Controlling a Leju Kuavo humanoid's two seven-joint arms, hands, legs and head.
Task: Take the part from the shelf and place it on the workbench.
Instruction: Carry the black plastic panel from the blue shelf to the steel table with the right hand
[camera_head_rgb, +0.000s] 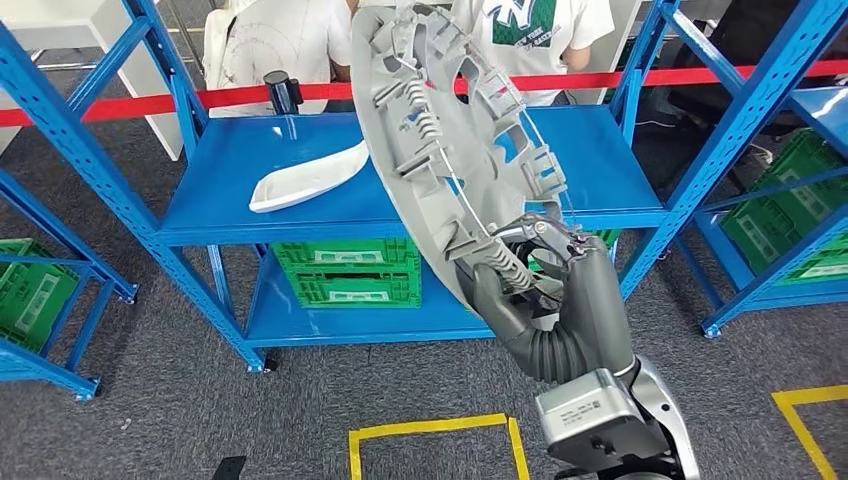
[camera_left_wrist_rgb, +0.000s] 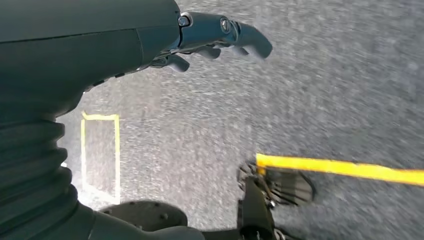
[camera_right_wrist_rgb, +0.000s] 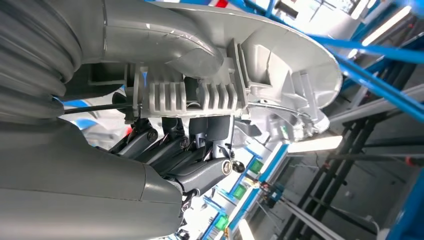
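My right hand (camera_head_rgb: 545, 290) grasps the part (camera_head_rgb: 455, 130), a large grey moulded disc with ribs and clips on the face toward me. My fingers (camera_right_wrist_rgb: 172, 150) wrap its lower rim, with the thumb on the other side. The part is held up in the air, tilted, in front of the blue shelf (camera_head_rgb: 240, 190) and not touching it.

My left hand (camera_left_wrist_rgb: 215, 35) hangs over the grey carpet floor (camera_left_wrist_rgb: 325, 90), released, fingers loosely extended and holding nothing. Yellow tape lines (camera_left_wrist_rgb: 345, 169) mark the floor beneath it.

On the floor just ahead of me is a yellow tape square (camera_head_rgb: 430, 430).

Beyond the part, the shelf's upper level carries a white curved piece (camera_head_rgb: 305, 180) lying flat and a dark cylindrical object (camera_head_rgb: 282, 92) standing at the rear edge. The lower level holds several green crates (camera_head_rgb: 345, 270); their contents cannot be determined. More green crates (camera_head_rgb: 790, 215) sit on the shelf unit to the right, and another green crate (camera_head_rgb: 35, 290) sits in the unit to the left; contents are likewise not discernible.

Behind the shelf runs a red barrier tape (camera_head_rgb: 170, 102), with two people (camera_head_rgb: 280, 40) standing past it.
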